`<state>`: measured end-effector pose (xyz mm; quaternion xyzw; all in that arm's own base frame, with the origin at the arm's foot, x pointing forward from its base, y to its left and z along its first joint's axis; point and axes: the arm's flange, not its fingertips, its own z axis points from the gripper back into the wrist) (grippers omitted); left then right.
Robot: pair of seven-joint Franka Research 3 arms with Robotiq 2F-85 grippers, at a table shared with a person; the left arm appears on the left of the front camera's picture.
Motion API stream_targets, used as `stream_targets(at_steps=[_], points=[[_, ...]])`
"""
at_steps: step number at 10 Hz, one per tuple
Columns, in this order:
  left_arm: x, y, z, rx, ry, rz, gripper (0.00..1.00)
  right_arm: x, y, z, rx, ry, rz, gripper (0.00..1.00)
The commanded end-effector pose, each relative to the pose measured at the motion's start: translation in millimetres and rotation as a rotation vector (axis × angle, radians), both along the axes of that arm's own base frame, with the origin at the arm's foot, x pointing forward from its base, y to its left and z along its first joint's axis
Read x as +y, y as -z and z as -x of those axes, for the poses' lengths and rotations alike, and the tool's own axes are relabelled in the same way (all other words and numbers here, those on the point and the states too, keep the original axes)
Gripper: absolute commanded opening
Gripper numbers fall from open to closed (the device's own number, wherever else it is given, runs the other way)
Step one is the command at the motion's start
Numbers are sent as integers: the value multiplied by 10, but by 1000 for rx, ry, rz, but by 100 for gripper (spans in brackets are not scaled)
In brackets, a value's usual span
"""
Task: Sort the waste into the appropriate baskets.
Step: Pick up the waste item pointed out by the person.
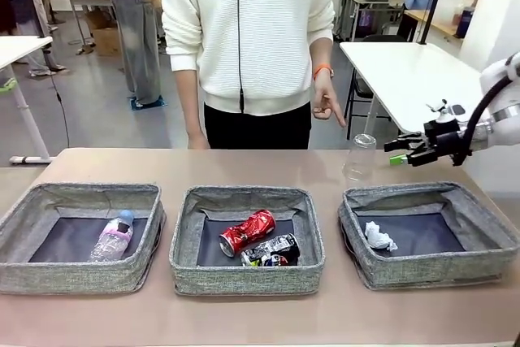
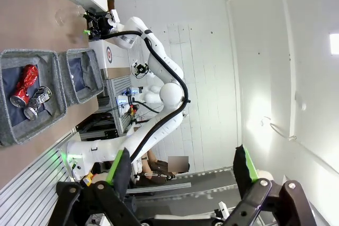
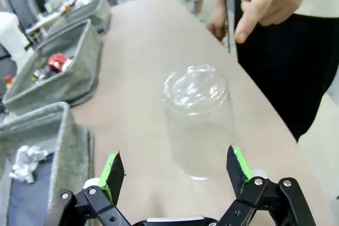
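The desk (image 1: 244, 164) spans the front view, carrying three baskets along the lower half: left basket (image 1: 32, 274) with the clear plastic bottle (image 1: 112, 237), middle basket (image 1: 244, 278) with the crushed red can (image 1: 248, 232) and the crushed black-and-silver printed can (image 1: 272, 251), right basket (image 1: 487, 229) with the crumpled white paper wad (image 1: 379, 236). At centre right, the clear plastic cup (image 1: 360, 157) stands upside down (rim on the desk). The right gripper (image 1: 398, 150) sits just beside it, fingers apart; the left gripper (image 2: 183, 175) likewise has its fingers apart. The person's hand (image 1: 327, 103) points downward above the cup.
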<state>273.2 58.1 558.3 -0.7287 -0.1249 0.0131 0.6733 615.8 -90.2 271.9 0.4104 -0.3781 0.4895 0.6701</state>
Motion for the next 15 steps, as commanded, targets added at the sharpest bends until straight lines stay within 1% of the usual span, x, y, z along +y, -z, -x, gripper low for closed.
stream_targets(at_steps=[1, 2, 3, 6, 8, 10, 12, 13, 14, 15], points=[[-8, -26, -6, -23, 2, 11, 100, 224, 48, -56, -105, 69, 33, 100], [-8, -26, -6, -23, 2, 11, 100, 309, 90, -88, -116, 66, 70, 100], [-8, -26, -6, -23, 2, 11, 100, 355, 113, -113, -104, 70, 68, 100], [-8, -26, -6, -23, 2, 11, 100, 633, 185, -188, -134, 66, 6, 100], [-8, -26, -6, -23, 2, 11, 100, 786, 272, -243, -123, 87, -30, 100], [-8, -26, -6, -23, 2, 11, 100, 782, 369, -245, -96, 117, -61, 100], [-8, -26, -6, -23, 2, 11, 100, 748, 354, -222, -75, 121, -70, 100], [-8, -26, -6, -23, 2, 11, 100, 739, 333, -210, -28, 111, -83, 100], [-8, -26, -6, -23, 2, 11, 100, 711, 331, -179, 5, 60, -71, 42], [-8, -26, -6, -23, 2, 11, 100, 681, 329, -180, 13, 76, -68, 40]])
